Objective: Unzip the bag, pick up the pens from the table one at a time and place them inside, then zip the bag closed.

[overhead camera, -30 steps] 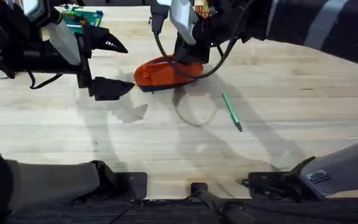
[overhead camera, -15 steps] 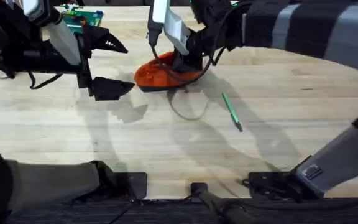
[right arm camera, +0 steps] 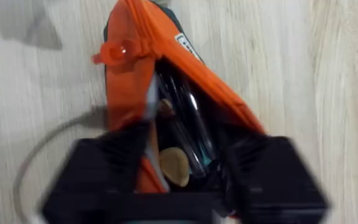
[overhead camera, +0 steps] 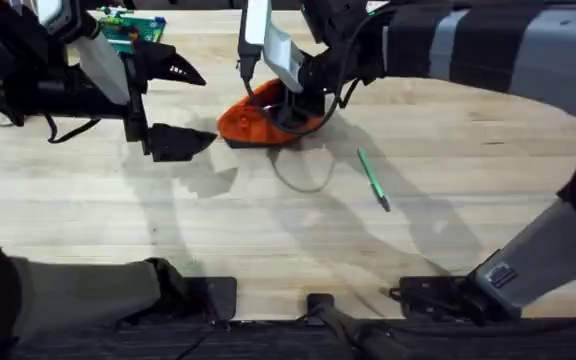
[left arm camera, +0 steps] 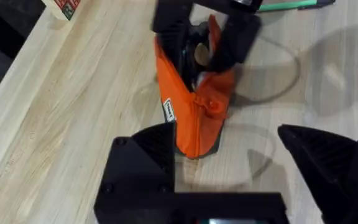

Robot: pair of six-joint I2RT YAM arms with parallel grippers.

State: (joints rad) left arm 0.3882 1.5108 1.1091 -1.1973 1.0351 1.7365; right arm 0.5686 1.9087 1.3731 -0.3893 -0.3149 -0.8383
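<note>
Bag (overhead camera: pixel 258 118) lies unzipped on the table (overhead camera: pixel 468 150), with the right gripper (overhead camera: pixel 290 108) inside its mouth, jaw state indeterminable. Left gripper (overhead camera: pixel 190 105) hovers beside it, jaws wide, empty. Green pen (overhead camera: pixel 373 179) lies nearby.

Right claw (overhead camera: pixel 290 100) sits buried in the bag (overhead camera: pixel 253 118), so its grip is hidden; its fingers (right arm camera: pixel 104 174) are just blur.

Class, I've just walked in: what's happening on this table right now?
The right claw is at the orange bag, its fingers reaching into the unzipped opening, where pens already lie inside. The left claw hangs open just beside the bag. One green pen is lying on the table, not yet packed.
</note>
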